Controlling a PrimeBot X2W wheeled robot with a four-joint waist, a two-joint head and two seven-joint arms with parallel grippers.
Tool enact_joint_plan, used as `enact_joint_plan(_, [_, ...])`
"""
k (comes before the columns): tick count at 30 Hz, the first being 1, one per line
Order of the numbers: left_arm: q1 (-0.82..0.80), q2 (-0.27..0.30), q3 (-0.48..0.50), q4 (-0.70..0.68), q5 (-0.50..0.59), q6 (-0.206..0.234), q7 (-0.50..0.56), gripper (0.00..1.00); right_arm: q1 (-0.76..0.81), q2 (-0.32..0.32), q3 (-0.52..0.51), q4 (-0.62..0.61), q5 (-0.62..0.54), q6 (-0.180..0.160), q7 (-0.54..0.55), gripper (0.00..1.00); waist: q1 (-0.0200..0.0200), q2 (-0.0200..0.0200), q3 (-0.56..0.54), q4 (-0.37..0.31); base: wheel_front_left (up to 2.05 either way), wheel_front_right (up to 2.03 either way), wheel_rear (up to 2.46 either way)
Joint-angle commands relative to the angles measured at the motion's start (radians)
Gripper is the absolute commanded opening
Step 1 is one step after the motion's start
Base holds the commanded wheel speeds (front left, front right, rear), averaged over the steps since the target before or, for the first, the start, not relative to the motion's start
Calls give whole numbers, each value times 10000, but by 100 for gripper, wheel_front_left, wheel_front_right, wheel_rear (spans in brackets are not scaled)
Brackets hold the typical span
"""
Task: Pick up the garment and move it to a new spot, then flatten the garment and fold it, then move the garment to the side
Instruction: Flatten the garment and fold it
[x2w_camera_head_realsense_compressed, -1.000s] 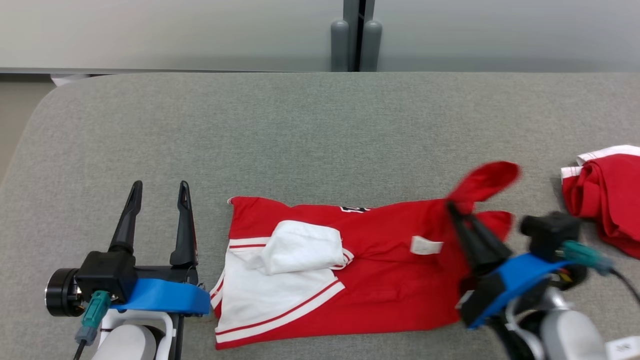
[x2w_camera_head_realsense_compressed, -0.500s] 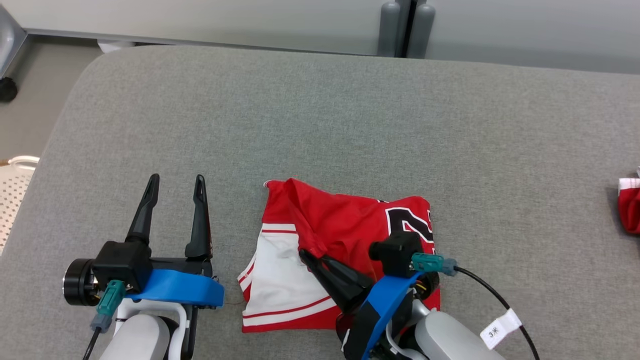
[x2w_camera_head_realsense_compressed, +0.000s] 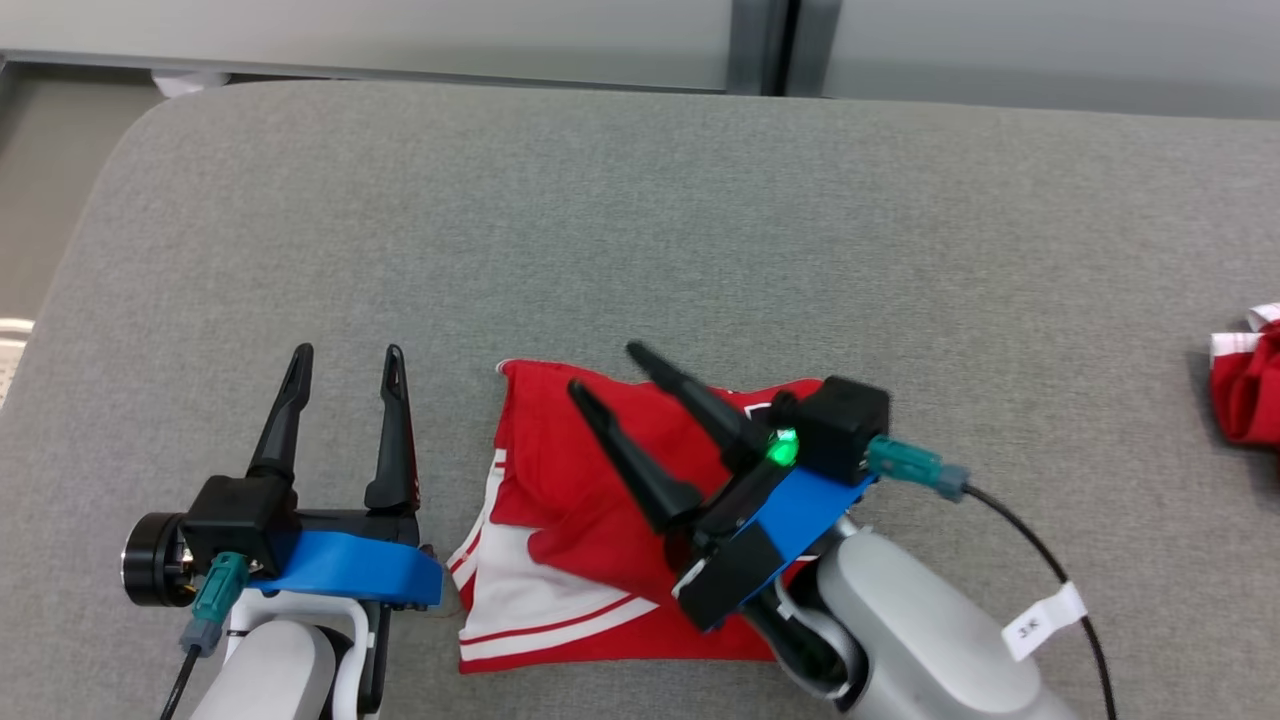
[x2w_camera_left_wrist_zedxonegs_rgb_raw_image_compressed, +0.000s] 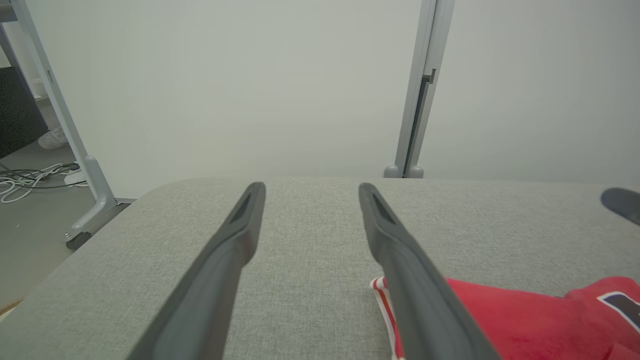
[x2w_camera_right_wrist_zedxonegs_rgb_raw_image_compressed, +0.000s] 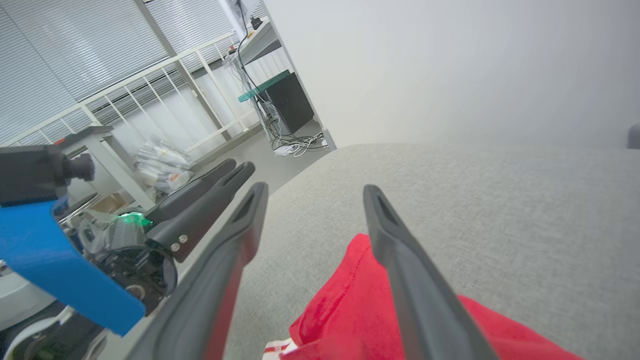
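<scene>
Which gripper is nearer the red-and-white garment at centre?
Right. The right gripper is directly above the garment, fingers apart; the left gripper sits beside its left edge, off the cloth.

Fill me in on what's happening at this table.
A two-armed robot is folding a red and white jersey on a grey padded table. The jersey lies folded over on itself near the front edge. The right gripper is open over it, gripping nothing. The left gripper rests open beside the jersey's left edge, also empty. Another red garment lies at the far right.
</scene>
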Motion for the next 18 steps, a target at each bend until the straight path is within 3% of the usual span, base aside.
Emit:
enact_joint_plan(1, [-46,56,29,6,4,21,-66,100,-145,-11,-219,-133,-180,1,-130,100,-1,-2,-96,-149,0,0,0])
enact_joint_plan(9, [248,240,150,-122,-20,206,-4,100,991,-631,-3317,-1219,-1658,1,-310,100,-1,-2,-413,-784,0,0,0])
enact_joint_plan(14, [501,391,211,-213,-51,330,69,100,2553,-1066,-5735,-2103,-2573,1,119,100,-1,-2,-645,-1114,0,0,0])
enact_joint_plan(18, [814,489,229,-181,-140,373,119,100,3885,-995,-7067,-2842,-3121,2,675,100,-1,-2,-993,-1290,0,0,0])
